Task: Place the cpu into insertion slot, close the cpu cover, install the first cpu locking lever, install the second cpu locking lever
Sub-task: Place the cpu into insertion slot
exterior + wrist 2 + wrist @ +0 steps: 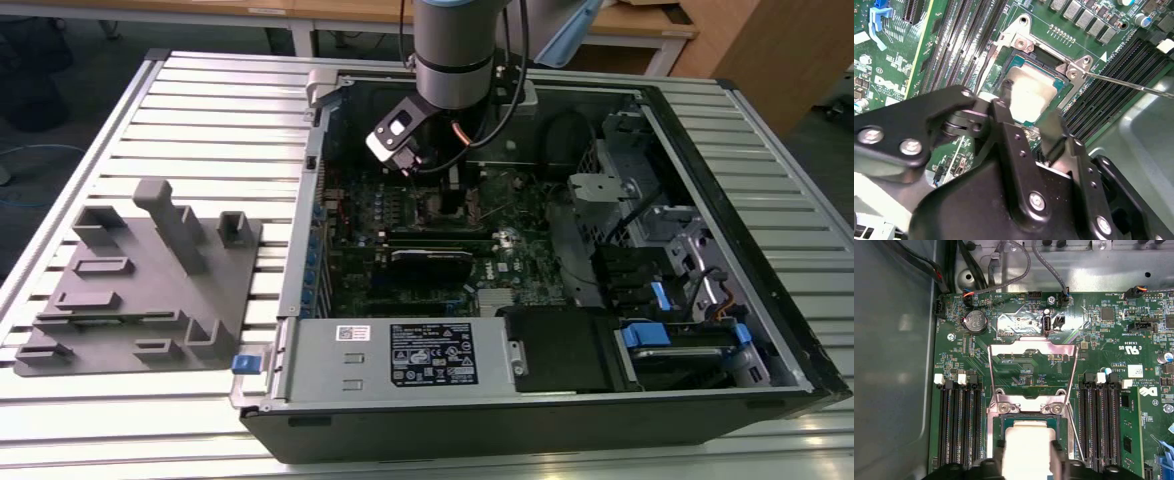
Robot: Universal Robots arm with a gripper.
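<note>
The cpu [1031,90] [1026,440], a pale square chip, sits level in or just over the insertion slot [1016,62] [998,421], whose dark frame shows around it. My gripper [1029,107] [1027,457] [411,165] is shut on the cpu, one black finger against each of two opposite edges. The cpu cover [1031,347], a silvery frame with a cut-out centre, is swung open away from the slot. A thin locking lever [1126,82] [1076,440] stands released beside the slot. In the exterior view the arm hangs low inside the open computer case [534,400].
Long black memory slots [954,430] [1101,425] flank the slot on both sides. Cables [1019,260] run along the case wall beyond the board. A grey fixture [140,285] lies on the table at the exterior view's left. Drive cages [667,260] fill the case's right.
</note>
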